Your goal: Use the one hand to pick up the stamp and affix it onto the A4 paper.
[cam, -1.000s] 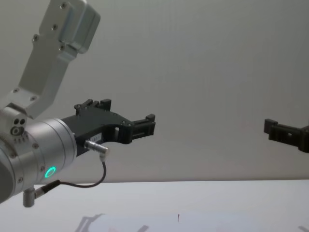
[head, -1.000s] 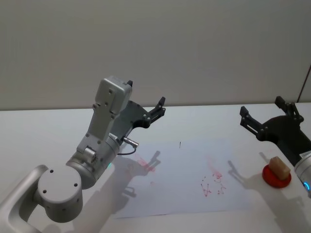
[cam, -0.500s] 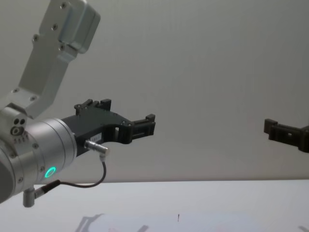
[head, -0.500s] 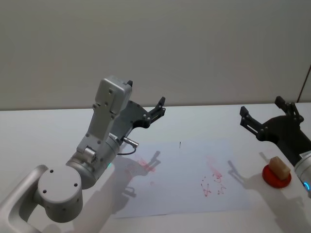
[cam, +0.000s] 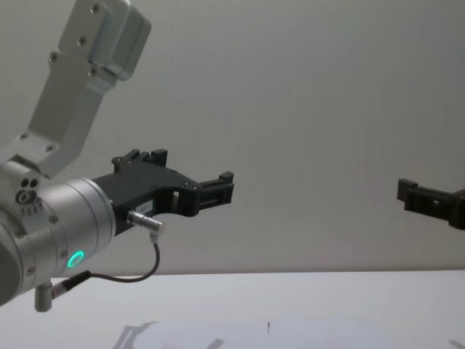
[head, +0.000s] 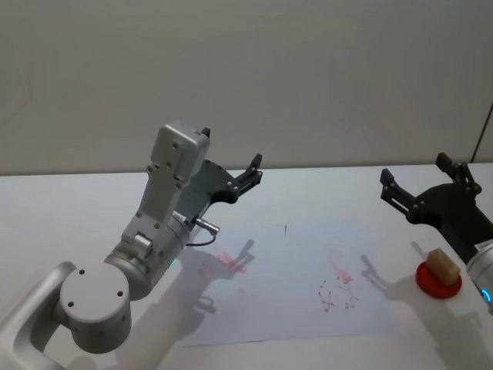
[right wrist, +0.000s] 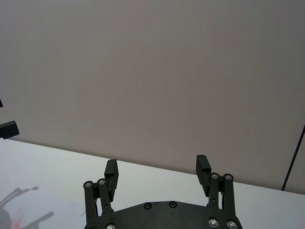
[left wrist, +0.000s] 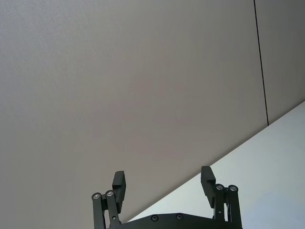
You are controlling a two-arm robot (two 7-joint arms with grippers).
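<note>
Nothing has shifted over the last second: the right gripper point(head: 413, 171) hangs above the table's point(head: 69, 200) right side, fingers spread wide and empty, just behind the single stamp point(head: 442, 264). Its tan wooden block stands on a round red base, right of the one A4 paper point(head: 285, 301), which bears faint red prints. The left gripper point(head: 254, 169), likewise spread and empty, is raised near the sheet's far left side.

The A4 paper point(head: 285, 281) lies flat on the table point(head: 69, 200), about its middle. At the sheet's 3 o'clock, just off its edge, the stamp point(head: 441, 264) stands on a round pad point(head: 427, 282). The right gripper point(head: 413, 169) hangs above the table at the stamp's 11 o'clock, apart from it. The left gripper point(head: 256, 168) hangs at the paper's 11 o'clock.
</note>
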